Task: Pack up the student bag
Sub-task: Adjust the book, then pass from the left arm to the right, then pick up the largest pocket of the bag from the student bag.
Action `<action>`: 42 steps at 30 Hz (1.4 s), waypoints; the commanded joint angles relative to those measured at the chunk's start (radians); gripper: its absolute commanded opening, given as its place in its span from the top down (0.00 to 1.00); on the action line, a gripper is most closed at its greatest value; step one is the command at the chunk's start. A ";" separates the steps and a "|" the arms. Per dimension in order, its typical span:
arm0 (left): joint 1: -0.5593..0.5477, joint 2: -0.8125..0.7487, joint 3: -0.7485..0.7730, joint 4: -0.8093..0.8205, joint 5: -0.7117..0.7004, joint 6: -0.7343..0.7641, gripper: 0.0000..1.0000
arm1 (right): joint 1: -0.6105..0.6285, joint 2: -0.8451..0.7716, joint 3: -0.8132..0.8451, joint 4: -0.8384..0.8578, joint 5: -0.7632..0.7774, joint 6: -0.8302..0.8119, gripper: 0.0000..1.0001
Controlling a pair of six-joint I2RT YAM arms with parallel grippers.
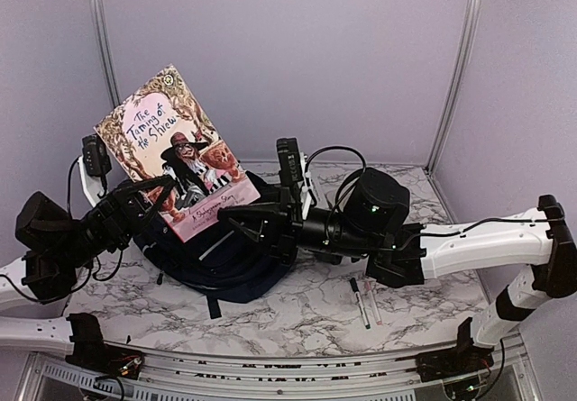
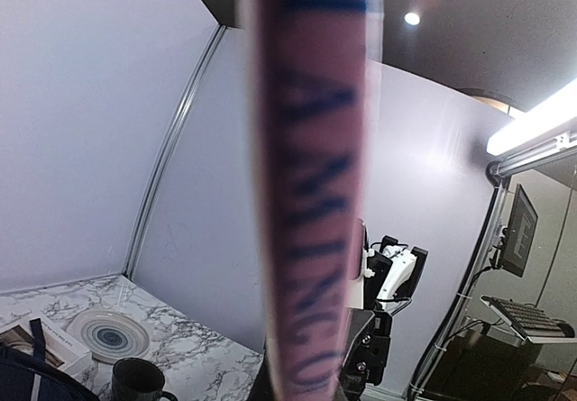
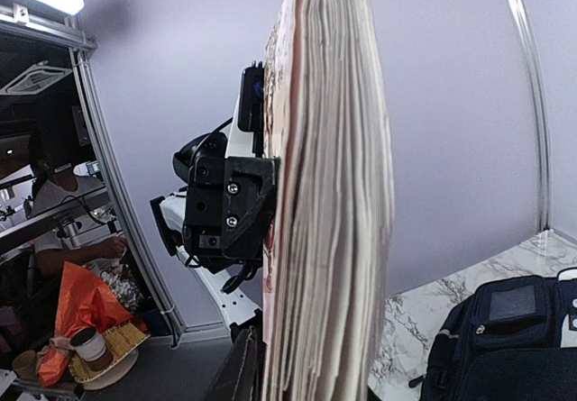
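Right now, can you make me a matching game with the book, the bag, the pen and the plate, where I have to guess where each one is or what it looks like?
Things:
1. book
2. student bag
3. pen
4. plate

Clues:
A. lying flat on the marble table, to the right of the bag in the top view
B. navy blue, lying under the two arms
C. held up in the air, with a pink cover
D. round and pale, with rings in the middle

Pairs: 1-C, 2-B, 3-A, 4-D
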 commanded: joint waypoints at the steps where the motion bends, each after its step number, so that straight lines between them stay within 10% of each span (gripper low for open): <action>1: 0.001 0.014 -0.015 0.077 0.009 -0.010 1.00 | 0.007 0.009 0.016 0.070 0.035 0.014 0.67; 7: -0.011 0.028 -0.018 0.079 0.030 -0.011 1.00 | 0.008 0.016 0.037 0.107 0.015 0.014 0.84; 13: -0.021 0.020 -0.047 0.096 0.042 -0.007 1.00 | 0.007 -0.001 0.050 0.063 0.033 -0.005 0.64; 21: -0.029 0.037 -0.048 0.101 0.062 0.009 1.00 | 0.005 -0.024 0.067 0.025 0.034 -0.033 0.65; 26: -0.030 0.037 -0.050 0.100 0.056 0.020 1.00 | 0.005 -0.044 0.079 -0.025 0.034 -0.055 1.00; 30: -0.030 0.050 -0.031 0.006 0.048 0.040 1.00 | -0.020 -0.092 0.064 -0.109 0.071 -0.038 1.00; 35: -0.030 0.099 0.066 -0.346 -0.073 0.119 0.42 | -0.172 -0.228 0.004 -0.379 0.165 0.104 1.00; 42: -0.030 0.342 0.199 -0.766 -0.229 0.280 0.27 | -0.302 -0.456 -0.091 -0.749 0.397 0.143 1.00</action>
